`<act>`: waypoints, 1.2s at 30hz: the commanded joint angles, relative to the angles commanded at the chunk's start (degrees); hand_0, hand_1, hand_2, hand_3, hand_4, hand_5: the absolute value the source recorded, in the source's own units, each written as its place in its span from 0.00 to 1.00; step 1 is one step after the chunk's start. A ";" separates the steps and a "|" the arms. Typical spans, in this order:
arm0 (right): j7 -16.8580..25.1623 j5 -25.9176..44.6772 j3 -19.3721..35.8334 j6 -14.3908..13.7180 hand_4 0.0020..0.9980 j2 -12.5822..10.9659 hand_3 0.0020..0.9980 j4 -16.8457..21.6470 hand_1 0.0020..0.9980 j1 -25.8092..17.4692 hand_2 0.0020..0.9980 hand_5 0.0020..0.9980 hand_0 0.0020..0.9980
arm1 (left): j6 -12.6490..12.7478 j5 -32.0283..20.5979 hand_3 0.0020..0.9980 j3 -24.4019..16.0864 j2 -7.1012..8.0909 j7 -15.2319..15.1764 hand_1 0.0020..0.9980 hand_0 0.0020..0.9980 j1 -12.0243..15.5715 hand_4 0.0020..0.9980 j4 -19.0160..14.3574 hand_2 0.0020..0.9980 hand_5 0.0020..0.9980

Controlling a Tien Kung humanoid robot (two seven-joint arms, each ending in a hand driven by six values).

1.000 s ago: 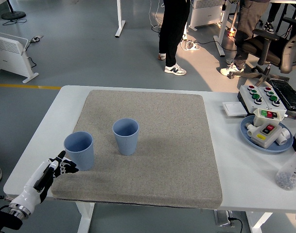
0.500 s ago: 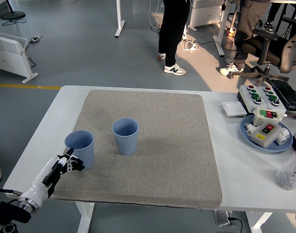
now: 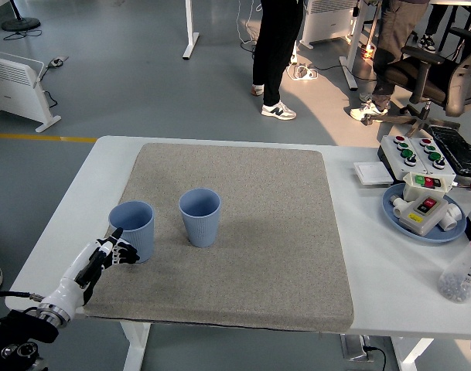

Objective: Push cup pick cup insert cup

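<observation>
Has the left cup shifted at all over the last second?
Yes. The left cup has slid right, toward the unmoved middle cup, narrowing the gap, with the left hand against its near-left side.

— What sort of place is this?
— A robotics lab or workshop. The white table (image 3: 65,232) stands on a grey floor (image 3: 119,69); a button control box (image 3: 421,151) sits at the right.
— Anything else?
— An office chair (image 3: 440,66) upper right, a heater (image 3: 18,81) upper left, people standing (image 3: 278,46).
</observation>
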 joint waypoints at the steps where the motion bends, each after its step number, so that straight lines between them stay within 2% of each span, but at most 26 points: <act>1: -0.01 -0.03 0.00 0.00 0.11 0.02 0.55 0.00 0.50 0.04 0.55 0.83 0.53 | 0.06 -0.17 0.39 0.25 0.01 -0.09 0.53 0.57 -0.29 0.62 0.25 0.45 1.00; 12: 0.04 0.25 -0.22 0.02 0.10 0.06 0.55 0.01 0.50 0.27 0.55 0.83 0.53 | 0.78 -1.96 0.39 2.64 -0.28 -0.93 0.53 0.58 -3.70 0.62 2.75 0.45 1.00; 29: -0.31 -0.75 0.40 0.04 0.10 0.09 0.55 0.12 0.50 0.63 0.55 0.82 0.53 | 1.80 -6.31 0.39 6.84 -2.45 -2.21 0.53 0.58 -10.77 0.62 9.47 0.45 1.00; 33: -0.38 -1.02 0.56 0.05 0.10 0.07 0.55 0.15 0.50 0.56 0.55 0.82 0.53 | 1.92 -7.09 0.39 7.89 -2.64 -2.45 0.53 0.58 -11.65 0.61 10.51 0.45 1.00; 36: -0.53 -1.55 0.81 0.09 0.10 0.05 0.55 0.20 0.50 0.40 0.55 0.82 0.53 | 2.15 -8.48 0.39 10.00 -2.68 -2.86 0.53 0.58 -13.31 0.61 12.43 0.45 1.00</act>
